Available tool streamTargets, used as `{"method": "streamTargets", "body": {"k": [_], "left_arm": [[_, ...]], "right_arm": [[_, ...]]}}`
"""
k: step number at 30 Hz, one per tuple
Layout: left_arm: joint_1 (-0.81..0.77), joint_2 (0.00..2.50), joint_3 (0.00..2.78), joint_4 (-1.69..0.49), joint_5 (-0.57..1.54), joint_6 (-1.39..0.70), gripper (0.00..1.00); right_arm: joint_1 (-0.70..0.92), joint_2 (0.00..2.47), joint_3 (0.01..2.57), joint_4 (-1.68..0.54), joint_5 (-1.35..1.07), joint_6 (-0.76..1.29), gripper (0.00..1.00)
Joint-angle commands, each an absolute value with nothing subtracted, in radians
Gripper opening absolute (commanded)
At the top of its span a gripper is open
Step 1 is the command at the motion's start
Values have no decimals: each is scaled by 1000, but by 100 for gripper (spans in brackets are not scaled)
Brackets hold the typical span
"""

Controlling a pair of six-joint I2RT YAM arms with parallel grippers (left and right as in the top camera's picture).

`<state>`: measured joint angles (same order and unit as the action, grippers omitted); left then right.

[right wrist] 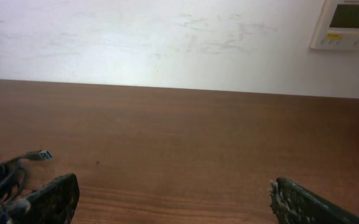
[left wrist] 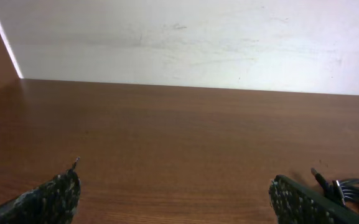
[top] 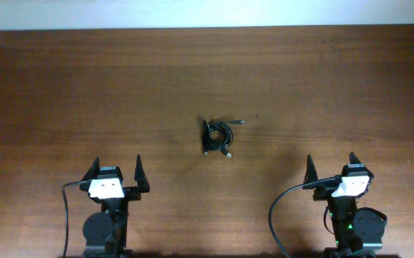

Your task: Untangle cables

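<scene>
The cables (top: 217, 137) lie as one small knotted black bundle near the middle of the brown table, plugs sticking out to the right and below. My left gripper (top: 115, 172) sits near the front edge, left of and below the bundle, open and empty. My right gripper (top: 331, 166) sits at the front right, also open with nothing between its fingers. In the left wrist view the cables (left wrist: 347, 188) show at the far right beyond my right finger (left wrist: 297, 202). In the right wrist view the cables (right wrist: 5, 177) lie at the far left, beside my left finger (right wrist: 55, 199).
A pale wall (left wrist: 185, 37) stands behind the table's far edge, with a white wall panel (right wrist: 346, 23) at the upper right. Thick black arm cables (top: 278, 215) loop beside each arm base. Bare wood (top: 207, 79) surrounds the bundle.
</scene>
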<state>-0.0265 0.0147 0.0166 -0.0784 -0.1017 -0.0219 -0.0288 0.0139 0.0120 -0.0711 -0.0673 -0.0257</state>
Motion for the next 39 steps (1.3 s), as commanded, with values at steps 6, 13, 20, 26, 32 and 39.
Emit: {"method": "streamTargets", "body": {"k": [6, 13, 20, 26, 32, 39], "left_arm": [[-22, 6, 9, -76, -94, -7, 99], [-22, 6, 9, -76, -94, -7, 99], [-22, 6, 9, -76, -94, -7, 99], [-22, 6, 9, -76, -94, -7, 99], [-22, 6, 9, -76, -99, -6, 99], [-23, 6, 9, 196, -122, -7, 99]], "right_arm": [[-33, 4, 6, -76, -48, -22, 98], [-33, 4, 6, -76, -48, -22, 98], [-33, 4, 6, -76, -48, -22, 98], [-33, 4, 6, -76, -48, -22, 98], [-33, 4, 6, -76, -48, -22, 98], [-33, 4, 6, -76, -47, -22, 98]]}}
